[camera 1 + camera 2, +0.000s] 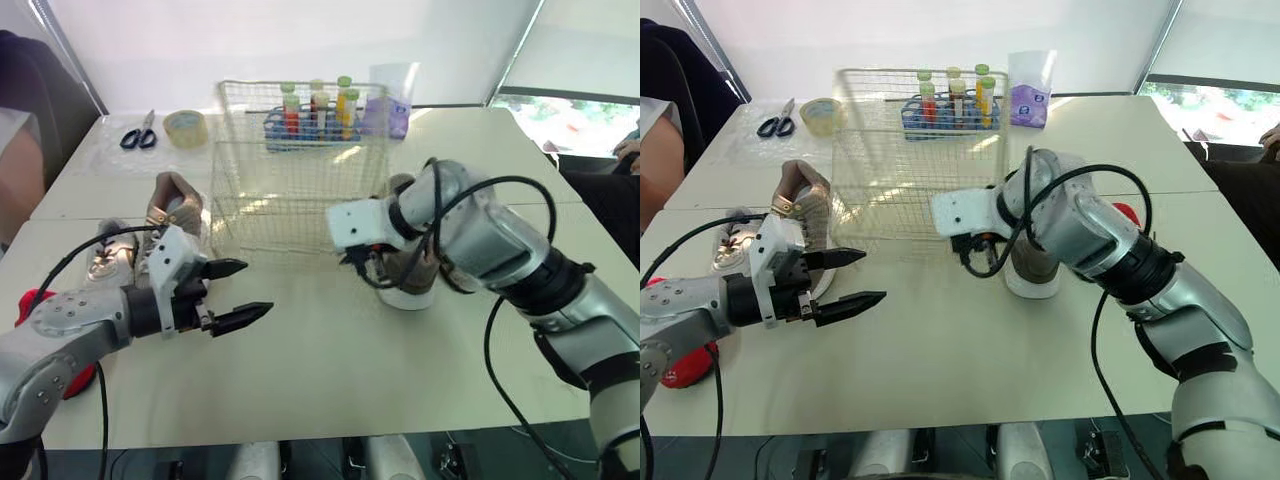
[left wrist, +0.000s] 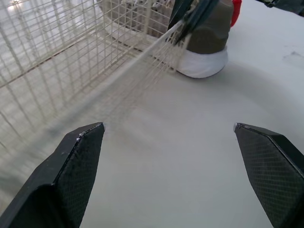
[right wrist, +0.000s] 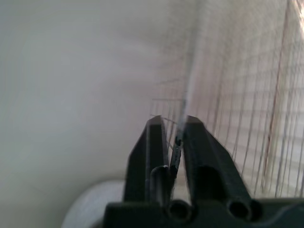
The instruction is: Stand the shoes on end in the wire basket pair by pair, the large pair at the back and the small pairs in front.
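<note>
The wire basket [image 1: 300,170] stands in the middle of the table with nothing in it. My right gripper [image 1: 358,262] is at its near right corner, shut on a thin wire of the basket [image 3: 183,95]. Just behind that gripper a taupe shoe with a white sole [image 1: 412,282] stands on the table. A brown shoe with a gold buckle [image 1: 172,205] and a small silver shoe [image 1: 108,255] lie left of the basket. In front of those shoes my left gripper [image 1: 235,292] hangs open, holding nothing and pointing toward the basket.
Behind the basket are a blue rack of test tubes [image 1: 310,115] and a purple packet [image 1: 388,112]. Scissors [image 1: 138,133] and a tape roll [image 1: 186,128] lie at the back left. Red objects sit at the far left [image 1: 30,300] and behind my right arm [image 1: 1125,212]. A person [image 1: 15,150] sits at the left edge.
</note>
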Controlling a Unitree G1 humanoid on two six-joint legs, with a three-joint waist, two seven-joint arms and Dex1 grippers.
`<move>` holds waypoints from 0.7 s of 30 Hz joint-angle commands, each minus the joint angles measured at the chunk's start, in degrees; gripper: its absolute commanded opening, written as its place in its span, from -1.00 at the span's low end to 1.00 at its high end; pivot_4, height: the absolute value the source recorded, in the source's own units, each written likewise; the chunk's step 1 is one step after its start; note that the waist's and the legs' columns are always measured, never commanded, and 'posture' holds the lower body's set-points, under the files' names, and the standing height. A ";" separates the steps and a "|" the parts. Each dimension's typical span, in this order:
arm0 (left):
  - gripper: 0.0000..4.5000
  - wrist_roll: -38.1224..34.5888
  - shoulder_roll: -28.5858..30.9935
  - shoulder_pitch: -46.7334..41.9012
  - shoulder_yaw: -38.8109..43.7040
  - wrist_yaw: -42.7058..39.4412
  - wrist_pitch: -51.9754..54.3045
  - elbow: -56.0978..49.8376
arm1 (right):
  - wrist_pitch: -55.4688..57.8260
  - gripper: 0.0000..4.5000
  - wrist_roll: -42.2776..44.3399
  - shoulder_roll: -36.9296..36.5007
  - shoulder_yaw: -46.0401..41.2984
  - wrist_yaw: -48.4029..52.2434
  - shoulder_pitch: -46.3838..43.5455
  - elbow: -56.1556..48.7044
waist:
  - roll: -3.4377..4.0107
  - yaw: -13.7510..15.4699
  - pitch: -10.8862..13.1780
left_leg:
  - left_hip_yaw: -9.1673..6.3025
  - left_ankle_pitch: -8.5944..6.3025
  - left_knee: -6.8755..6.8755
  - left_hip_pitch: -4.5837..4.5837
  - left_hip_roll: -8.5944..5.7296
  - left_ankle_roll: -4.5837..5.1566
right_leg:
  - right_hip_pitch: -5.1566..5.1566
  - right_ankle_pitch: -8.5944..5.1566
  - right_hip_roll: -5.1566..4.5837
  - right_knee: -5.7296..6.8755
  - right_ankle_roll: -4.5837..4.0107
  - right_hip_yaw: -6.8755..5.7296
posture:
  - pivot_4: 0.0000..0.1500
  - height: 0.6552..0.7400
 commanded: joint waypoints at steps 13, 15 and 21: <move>1.00 0.80 1.50 -0.32 2.84 -1.41 -0.54 0.22 | 11.44 -0.98 1.97 2.70 -2.68 -0.92 2.49 -9.75 | -0.01 0.18 0.00 | -0.03 0.01 0.03 0.02 0.04 -0.02 | -0.06 -0.01 0.01 0.26 -0.01 0.00 | 1.00 1.00; 1.00 0.99 1.34 -0.21 2.60 -1.32 -0.63 0.28 | 14.75 -0.98 2.83 3.36 -2.75 -1.62 2.73 -11.90 | -0.01 0.20 0.00 | -0.03 0.01 0.04 0.03 0.02 -0.02 | -0.06 -0.01 -0.01 0.27 -0.01 0.00 | 1.00 1.00; 1.00 1.50 0.68 -1.62 1.00 -1.23 -0.76 0.83 | 17.54 -0.98 3.98 4.18 -0.75 -3.76 2.58 -13.60 | -0.01 0.22 -0.01 | -0.04 0.01 0.06 0.02 0.01 -0.02 | -0.06 -0.01 -0.01 0.27 -0.01 0.00 | 1.00 1.00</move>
